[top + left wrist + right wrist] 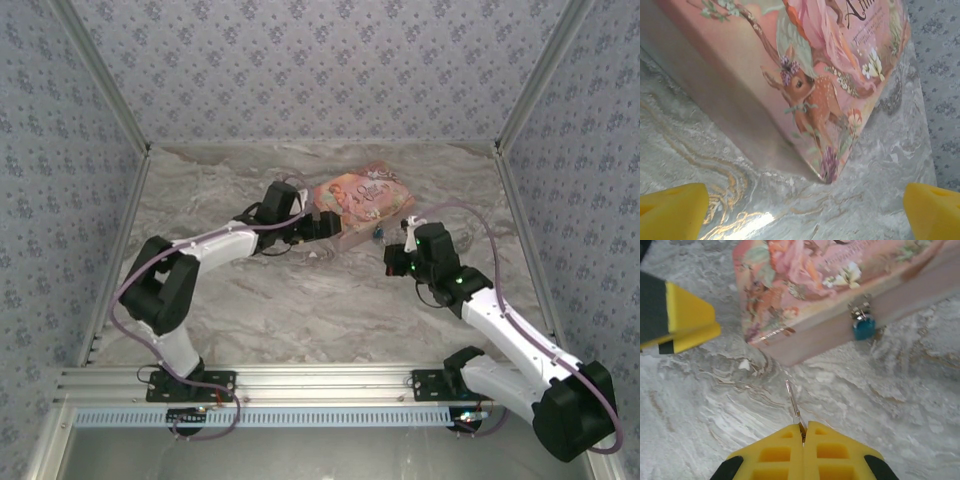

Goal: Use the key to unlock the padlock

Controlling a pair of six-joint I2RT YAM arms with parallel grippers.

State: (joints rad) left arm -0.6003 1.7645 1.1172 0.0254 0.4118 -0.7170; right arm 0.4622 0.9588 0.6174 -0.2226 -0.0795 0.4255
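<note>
- Pinching the key (793,401) at lower centre, the right claw (802,432) is clamped on it; the padlock (863,326) hangs upper right on the box (790,305).
- Left claw (805,207) gapes apart near the box.
- Key may twist or slip: nothing steadies the padlock.

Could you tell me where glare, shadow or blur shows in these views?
Left wrist: bright glare on the grey marble table, shadow beside the pink illustrated box. Right wrist: the small blue-teal padlock looks soft; the thin metal key reads clearly.

Grey marbled table (300,310), pink illustrated box (362,200) lying flat toward its far side; white speck (744,364) beside box
</note>
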